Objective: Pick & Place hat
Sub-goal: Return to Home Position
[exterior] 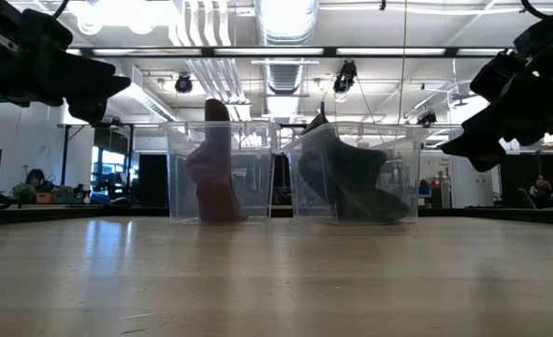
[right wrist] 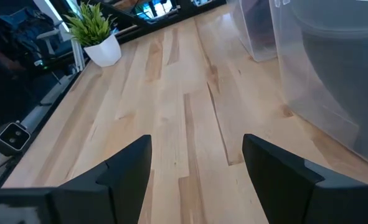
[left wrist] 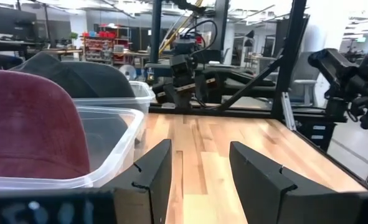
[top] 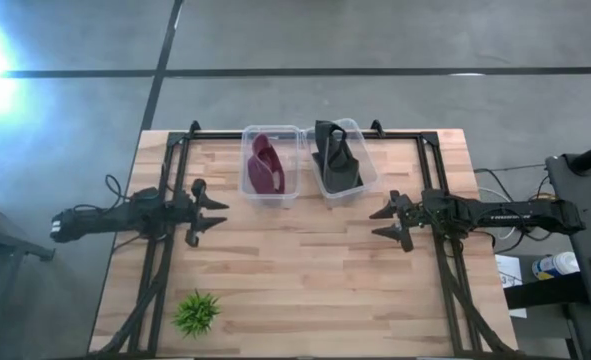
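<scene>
A maroon hat (top: 266,167) stands in the left clear bin (top: 271,196) at the table's far side; it also shows in the low view (exterior: 212,173) and in the left wrist view (left wrist: 31,127). A dark grey hat (top: 337,160) stands in the right clear bin (top: 365,185) beside it, and shows in the low view (exterior: 351,183). My left gripper (top: 215,214) is open and empty, above the table left of the bins. My right gripper (top: 383,222) is open and empty, right of the bins, pointing toward the table's middle.
A small green potted plant (top: 196,312) stands near the table's front left corner, also in the right wrist view (right wrist: 99,34). Bare wooden tabletop (top: 305,270) lies between the two grippers and the near edge. A dark frame runs along the table's edges.
</scene>
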You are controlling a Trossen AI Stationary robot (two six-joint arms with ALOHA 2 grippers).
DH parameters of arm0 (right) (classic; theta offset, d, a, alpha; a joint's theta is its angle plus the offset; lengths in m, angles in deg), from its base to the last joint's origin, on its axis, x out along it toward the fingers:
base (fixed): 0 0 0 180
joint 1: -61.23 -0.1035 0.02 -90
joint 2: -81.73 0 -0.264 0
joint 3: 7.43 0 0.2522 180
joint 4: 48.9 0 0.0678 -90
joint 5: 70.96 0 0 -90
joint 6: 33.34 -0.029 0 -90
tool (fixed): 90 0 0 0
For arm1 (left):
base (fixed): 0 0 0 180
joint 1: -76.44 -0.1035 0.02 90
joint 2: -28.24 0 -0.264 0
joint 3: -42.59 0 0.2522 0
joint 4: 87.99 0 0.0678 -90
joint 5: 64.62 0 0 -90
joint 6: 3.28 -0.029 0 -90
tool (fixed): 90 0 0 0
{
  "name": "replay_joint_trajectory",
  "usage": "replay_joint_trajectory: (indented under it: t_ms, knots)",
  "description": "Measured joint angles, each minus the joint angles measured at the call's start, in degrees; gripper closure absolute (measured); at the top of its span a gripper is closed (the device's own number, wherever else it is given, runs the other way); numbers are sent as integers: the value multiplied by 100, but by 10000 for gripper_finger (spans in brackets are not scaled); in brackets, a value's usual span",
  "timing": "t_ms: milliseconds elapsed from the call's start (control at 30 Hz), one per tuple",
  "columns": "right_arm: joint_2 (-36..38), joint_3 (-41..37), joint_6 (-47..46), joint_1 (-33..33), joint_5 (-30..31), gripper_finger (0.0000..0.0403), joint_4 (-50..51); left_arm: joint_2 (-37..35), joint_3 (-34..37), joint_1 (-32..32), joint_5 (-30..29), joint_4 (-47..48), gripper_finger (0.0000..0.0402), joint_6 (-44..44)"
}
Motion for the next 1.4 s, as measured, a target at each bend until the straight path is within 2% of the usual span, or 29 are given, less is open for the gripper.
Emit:
replay_joint_trajectory:
  t_ms: [667, 800, 1100, 1400]
  knots:
    - [60, 0, 0, -9, -58, 155, 19, 29, 7, 5, -39, 2, 246, 11]
    - [518, 2, 52, -274, -39, 159, 233, 36, 7, 5, -41, 2, 246, 14]
    - [2016, 7, 1193, -656, -55, 154, 220, 53, 9, 4, -41, 2, 246, 12]
    - [2262, 7, 1942, -654, -52, 157, 223, 55, 9, 4, -39, 2, 246, 14]
